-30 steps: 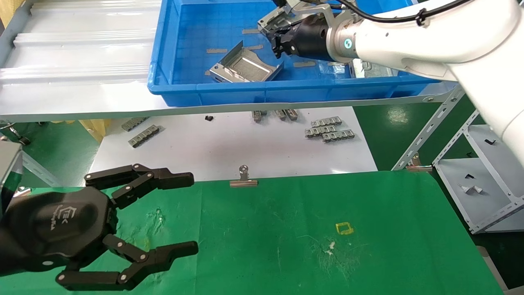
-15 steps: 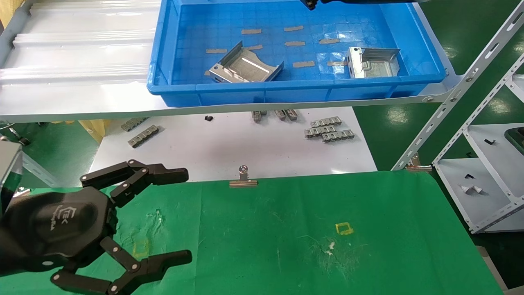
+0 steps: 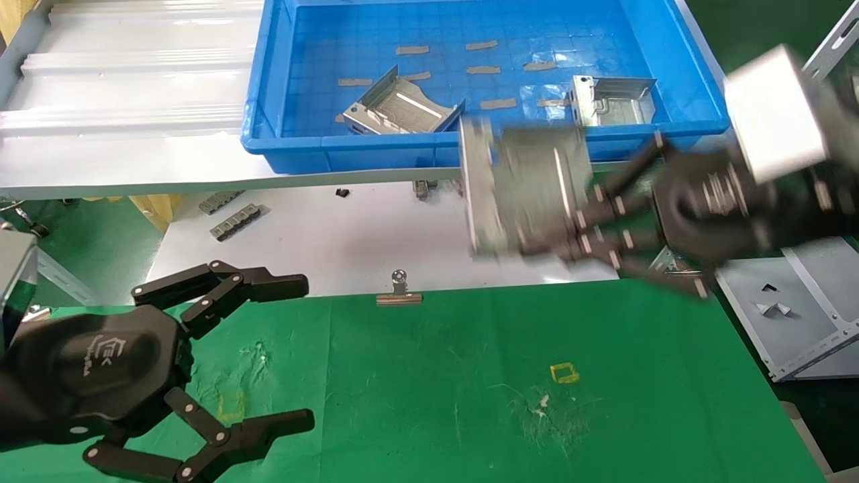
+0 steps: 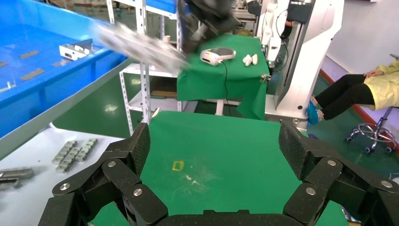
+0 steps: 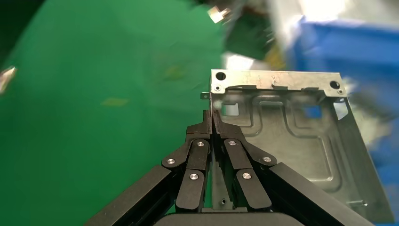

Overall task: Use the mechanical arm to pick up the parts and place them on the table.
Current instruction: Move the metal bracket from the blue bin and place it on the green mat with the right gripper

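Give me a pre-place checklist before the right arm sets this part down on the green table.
1. Grip: right gripper pinched shut on one side wall of the held part: ok.
2. Part out of the blue bin, carried in front of it: ok.
3. Drop zone: table bare around the yellow mark: ok.
4. Left gripper open, parked over the table's left end, away from the mark: ok.
5. Part attitude level for release: cannot tell, motion blur.
6. Two parts left in the bin: ok.

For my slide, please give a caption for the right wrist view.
Right gripper pinches one side wall of a silvery stamped sheet-metal part above the green cloth table.
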Controlling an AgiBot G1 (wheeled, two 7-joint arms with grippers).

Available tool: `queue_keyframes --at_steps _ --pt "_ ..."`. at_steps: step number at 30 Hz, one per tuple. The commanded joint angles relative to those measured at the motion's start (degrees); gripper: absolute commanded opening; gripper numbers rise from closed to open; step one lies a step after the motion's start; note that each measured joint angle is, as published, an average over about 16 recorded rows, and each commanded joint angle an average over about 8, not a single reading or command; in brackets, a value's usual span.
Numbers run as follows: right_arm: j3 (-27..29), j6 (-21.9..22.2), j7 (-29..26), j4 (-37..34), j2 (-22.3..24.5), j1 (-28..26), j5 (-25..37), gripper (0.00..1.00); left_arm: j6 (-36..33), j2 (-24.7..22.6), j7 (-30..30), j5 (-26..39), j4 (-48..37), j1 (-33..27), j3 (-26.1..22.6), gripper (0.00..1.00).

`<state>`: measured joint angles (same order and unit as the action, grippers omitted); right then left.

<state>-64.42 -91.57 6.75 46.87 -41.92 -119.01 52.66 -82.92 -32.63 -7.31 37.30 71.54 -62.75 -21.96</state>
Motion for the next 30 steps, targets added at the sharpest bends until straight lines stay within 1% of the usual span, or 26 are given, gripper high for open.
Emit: queue_keyframes --at_steps 1,3,6,9,12,17,23,30 --pt "-2.98 -0.38 0.15 5.14 3.75 0.82 -1.88 0.00 0.00 0.00 0.00 0.00 0.00 0.00 0.00 1.00" --pt "-6.26 -0.22 0.85 7.87 6.17 1.49 -2.21 0.00 0.00 0.00 0.00 0.00 0.00 0.00 0.00 1.00" --pt "-10.84 0.20 3.47 9.58 8.24 2.50 -0.88 0.00 0.00 0.00 0.00 0.00 0.00 0.00 0.00 1.00" --pt "-14.08 1.18 7.95 8.47 8.83 4.06 1.29 0.00 0.00 0.00 0.00 0.00 0.00 0.00 0.00 1.00" --pt "-15.89 2.59 13.27 5.17 8.54 6.70 2.80 0.00 0.00 0.00 0.00 0.00 0.00 0.00 0.00 1.00" --pt "-16.93 5.56 21.02 -3.35 6.49 12.51 2.87 0.00 0.00 0.00 0.00 0.00 0.00 0.00 0.00 1.00" --pt "-17.21 8.76 28.59 -13.15 2.31 16.98 3.12 0.00 0.00 0.00 0.00 0.00 0.00 0.00 0.00 1.00" --pt "-16.74 10.54 33.56 -19.96 -2.78 19.85 2.21 0.00 0.00 0.00 0.00 0.00 0.00 0.00 -0.01 1.00"
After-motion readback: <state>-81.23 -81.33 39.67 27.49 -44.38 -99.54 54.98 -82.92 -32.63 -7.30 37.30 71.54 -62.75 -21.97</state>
